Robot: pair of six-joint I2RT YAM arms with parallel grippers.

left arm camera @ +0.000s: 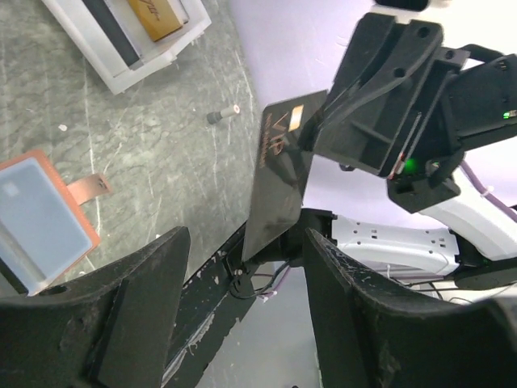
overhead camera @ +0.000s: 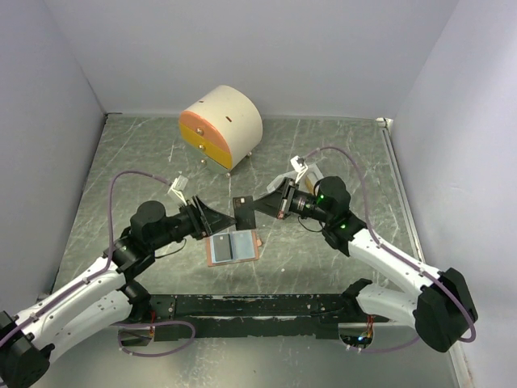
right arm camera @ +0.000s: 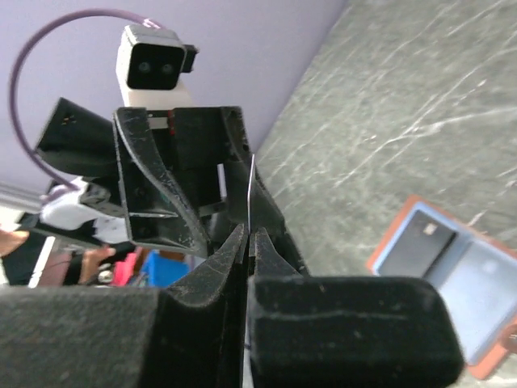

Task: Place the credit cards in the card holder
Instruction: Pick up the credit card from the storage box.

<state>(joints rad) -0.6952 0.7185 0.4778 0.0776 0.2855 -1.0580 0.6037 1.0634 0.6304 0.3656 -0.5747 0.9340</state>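
My right gripper (right arm camera: 250, 234) is shut on a black credit card (left arm camera: 279, 174) and holds it on edge above the table. In the right wrist view the card (right arm camera: 252, 194) shows as a thin line. The card's lower end hangs between the fingers of my left gripper (left arm camera: 246, 238), which is open and does not touch it. In the top view the two grippers (overhead camera: 228, 218) (overhead camera: 262, 208) face each other with the card (overhead camera: 245, 212) between them. Below them the salmon card holder (overhead camera: 232, 263) lies open, with a light blue card (overhead camera: 220, 249) and a dark card (overhead camera: 244, 245) in it.
A white tray (left arm camera: 121, 40) with a gold card (left arm camera: 157, 16) and a dark card stands further off. A small cylinder (left arm camera: 222, 114) lies on the marbled table. A round cream cabinet (overhead camera: 222, 128) with orange-yellow drawers stands at the back.
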